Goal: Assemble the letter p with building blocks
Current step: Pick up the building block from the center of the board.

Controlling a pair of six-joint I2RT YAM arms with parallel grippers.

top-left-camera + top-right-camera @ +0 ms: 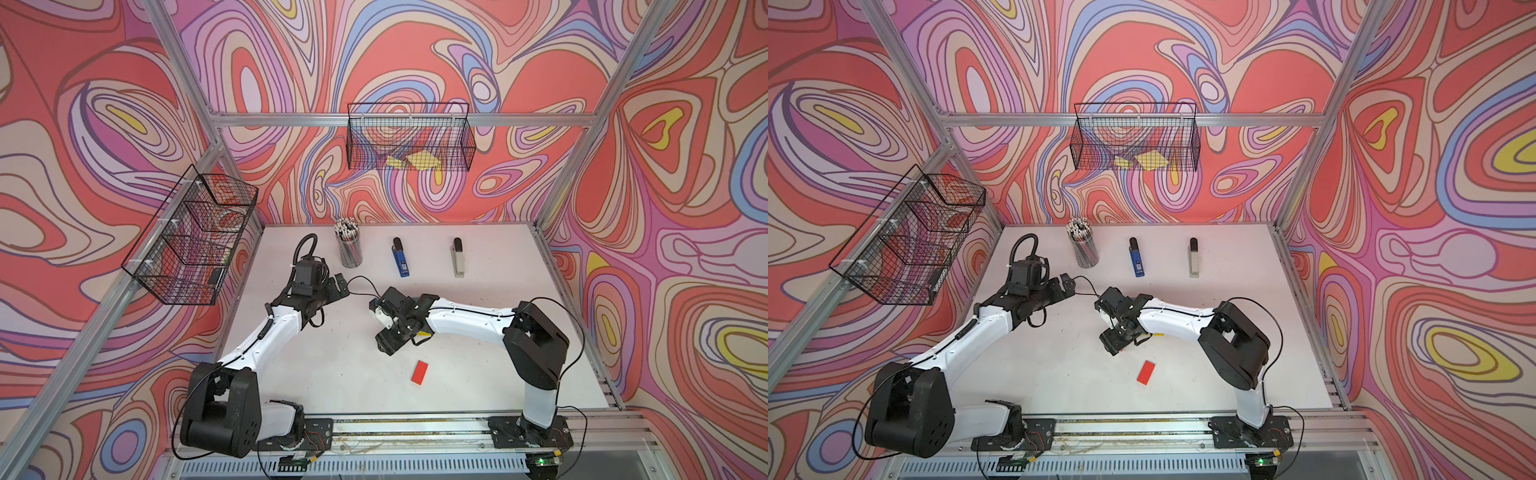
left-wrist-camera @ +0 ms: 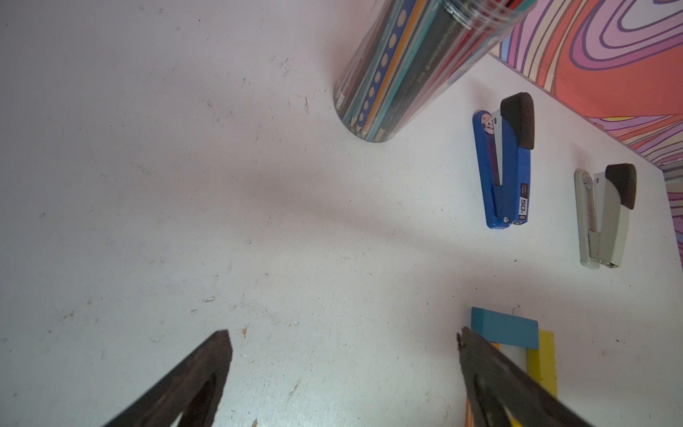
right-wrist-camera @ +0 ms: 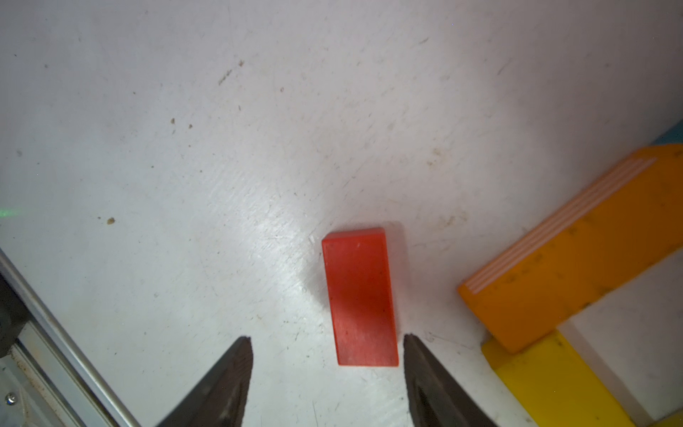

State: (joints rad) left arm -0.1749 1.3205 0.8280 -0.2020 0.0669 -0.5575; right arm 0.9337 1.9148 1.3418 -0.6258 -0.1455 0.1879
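The red block (image 1: 420,373) lies flat on the bench (image 1: 332,386), well apart from the blue stapler (image 1: 401,258), on that stapler's side toward the arm bases. Its long axis runs front to back, roughly as the blue stapler's does, with the far end tipped a little toward the robot's right.

In the right wrist view the right gripper (image 3: 327,344) has its fingers (image 3: 221,388) spread. The red block's near end lies between them and the block points straight away from the gripper. It is close to one finger and clear of the other, but I cannot tell if it touches.

Nearer the blue stapler than the red block is, the orange block (image 3: 576,251) lies aslant with pale stripes along one edge. Its end meets a yellow block (image 3: 554,384).

In the left wrist view a light blue block (image 2: 504,329) lies crosswise just off the blue stapler's hinge end. Another yellow block (image 2: 543,362) runs away from one end of it.

The left gripper (image 2: 343,332) has its fingers spread wide over bare bench, holding nothing.

A dark tag on the blue stapler reads "50". The print on the pencils in the clear cup (image 2: 406,66) is too blurred to read.
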